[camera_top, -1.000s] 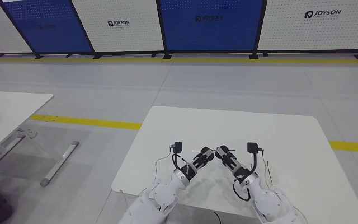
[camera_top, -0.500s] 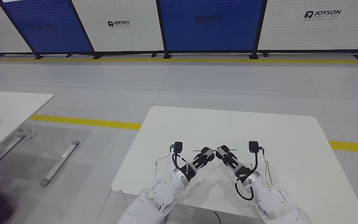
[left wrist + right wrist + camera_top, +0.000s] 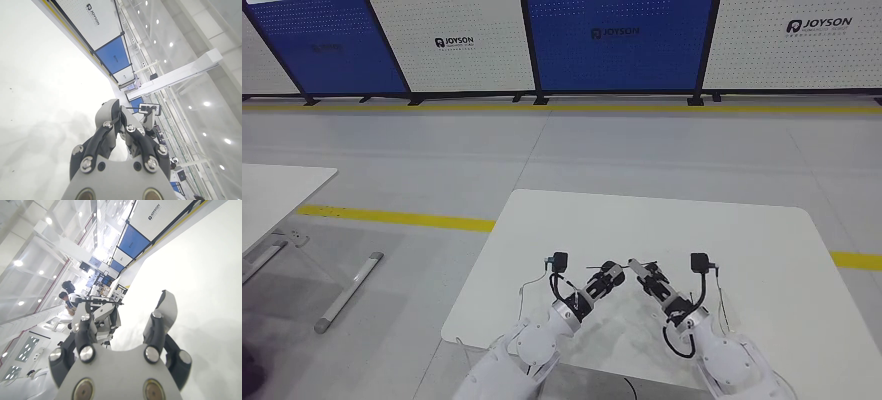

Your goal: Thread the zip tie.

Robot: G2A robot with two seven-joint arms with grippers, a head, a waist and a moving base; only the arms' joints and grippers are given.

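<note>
In the left wrist view the left tool (image 3: 119,108) pinches the zip tie (image 3: 120,119), and a slim black length sticks out to the right past the fingers (image 3: 107,113). The pinched part is hidden inside. From above the tie is a tiny dark hair, too small to tell which end is the head. In the right wrist view a finger of the right tool (image 3: 123,306) stands in front of the left tool and hides part of it. A little dark line (image 3: 720,302) lies on the counter (image 3: 742,230), off to the right tool's outer side, too small to tell what it is. The top view's bottom edge cuts off the counter's near right corner.
</note>
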